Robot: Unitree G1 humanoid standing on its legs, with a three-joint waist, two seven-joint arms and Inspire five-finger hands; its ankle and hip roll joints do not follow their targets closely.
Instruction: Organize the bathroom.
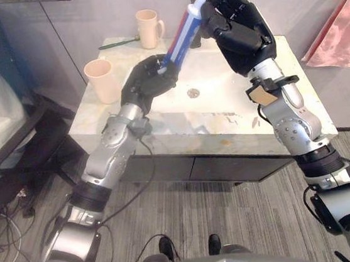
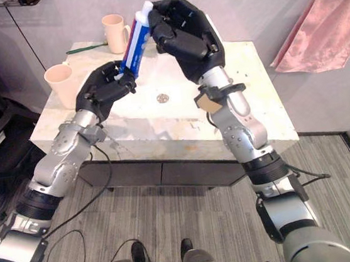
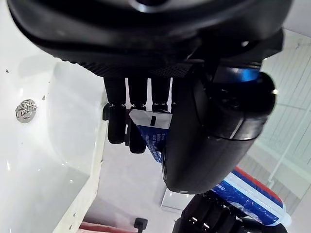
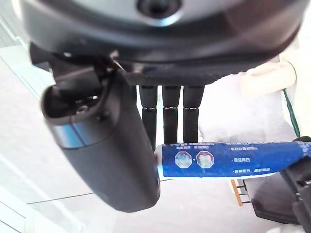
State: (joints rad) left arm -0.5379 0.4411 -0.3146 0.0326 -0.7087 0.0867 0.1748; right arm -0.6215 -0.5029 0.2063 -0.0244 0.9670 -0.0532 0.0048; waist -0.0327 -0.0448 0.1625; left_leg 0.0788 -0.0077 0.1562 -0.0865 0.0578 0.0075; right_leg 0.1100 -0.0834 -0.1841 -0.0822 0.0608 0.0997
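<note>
Both robot hands, left (image 1: 147, 80) and right (image 1: 233, 20), grip toothpaste tube (image 1: 180, 38) above sink (image 1: 219, 78).

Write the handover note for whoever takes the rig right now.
Left robot hand: shut on the crimped end of the toothpaste tube.
Right robot hand: shut on the tube's cap end.
The tube hangs tilted above the sink, held by both hands.
Two cups: near cup at the counter's left edge, far cup at the back, green toothbrush lying beside it.
Done: tube lifted.
Left: release one hand and stow the tube, probably in a cup.
</note>
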